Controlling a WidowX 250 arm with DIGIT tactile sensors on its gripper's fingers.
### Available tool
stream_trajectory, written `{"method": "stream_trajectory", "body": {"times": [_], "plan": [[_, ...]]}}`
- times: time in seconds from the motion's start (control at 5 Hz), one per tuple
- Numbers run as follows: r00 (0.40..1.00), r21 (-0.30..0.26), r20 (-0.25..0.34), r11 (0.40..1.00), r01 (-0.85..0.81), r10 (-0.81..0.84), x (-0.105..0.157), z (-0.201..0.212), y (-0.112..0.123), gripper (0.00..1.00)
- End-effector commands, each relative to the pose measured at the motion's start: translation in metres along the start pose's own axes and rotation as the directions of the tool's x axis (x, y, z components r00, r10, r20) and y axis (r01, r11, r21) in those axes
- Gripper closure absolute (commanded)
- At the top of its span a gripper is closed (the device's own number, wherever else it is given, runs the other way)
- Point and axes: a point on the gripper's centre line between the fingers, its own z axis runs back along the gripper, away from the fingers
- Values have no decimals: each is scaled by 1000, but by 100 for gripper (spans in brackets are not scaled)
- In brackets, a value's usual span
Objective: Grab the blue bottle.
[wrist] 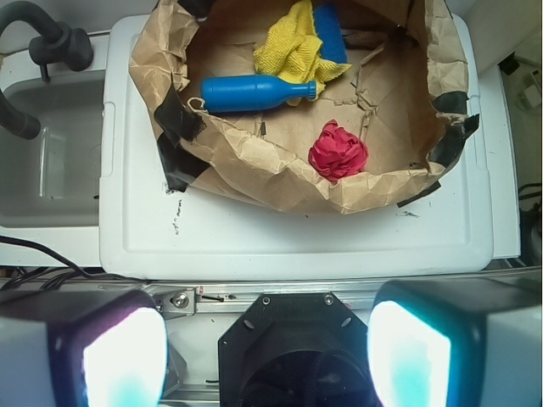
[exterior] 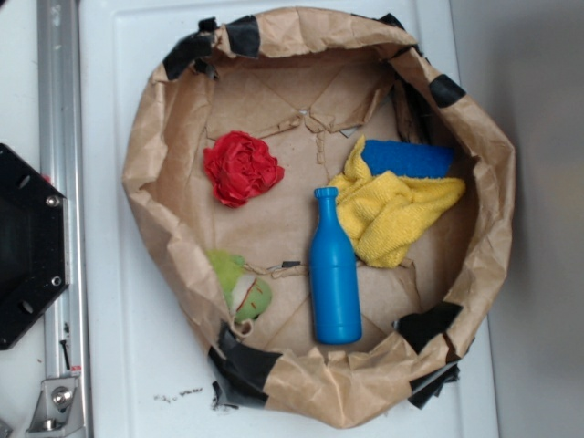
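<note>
The blue bottle [exterior: 333, 274] lies on its side on the floor of a crumpled brown paper bag [exterior: 151, 137], cap toward one side, beside a yellow cloth. In the wrist view the blue bottle [wrist: 253, 92] lies with its cap pointing right, near the bag's left wall. My gripper [wrist: 267, 356] hangs high above the robot's black base, well back from the bag. Its two glowing pads stand wide apart with nothing between them. The gripper does not appear in the exterior view.
Inside the bag lie a red crumpled ball [exterior: 241, 168], a yellow cloth [exterior: 391, 214], a blue sponge [exterior: 408, 159] and a green toy [exterior: 243, 286]. The bag sits on a white tray [wrist: 288, 242]. The black robot base [exterior: 26, 246] and a metal rail [exterior: 57, 109] are at the left.
</note>
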Motion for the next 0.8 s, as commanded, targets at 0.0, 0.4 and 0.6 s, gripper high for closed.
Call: {"method": "stream_trajectory", "body": {"times": [0.0,0.4,0.6], "plan": [[1000,0,0,1000,0,0,0,0,0,0],[994,46,90,997,65,-69,95,-76,39,0],[988,58,7,986,154,-155,130,-106,46,0]]}}
